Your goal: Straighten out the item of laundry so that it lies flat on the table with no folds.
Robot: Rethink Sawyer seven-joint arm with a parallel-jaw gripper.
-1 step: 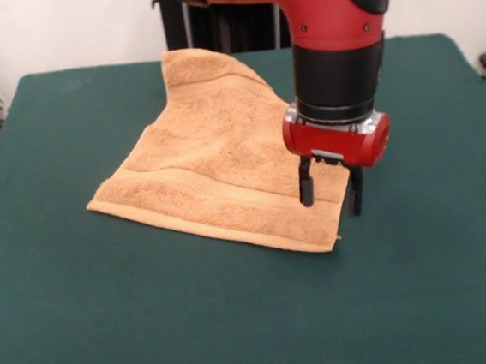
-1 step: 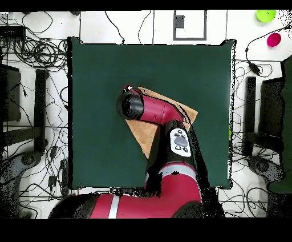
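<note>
The towel (image 1: 216, 172) is lying mid-table (image 1: 84, 318) with its near banded edge flat, but its far part is still rising in a fold toward the back, so the straightening is only partly done. The gripper (image 1: 330, 195) is hanging with its fingers spread astride the towel's near right corner, pinching nothing. From overhead, the arm is hiding most of the towel, leaving only corners showing.

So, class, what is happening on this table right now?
A red and black robot arm is working on a tan-orange towel lying on the green table. Its gripper is open, with its fingers straddling the towel's edge near one corner. The towel is not flat yet: its far part is still folded and bunched.
</note>
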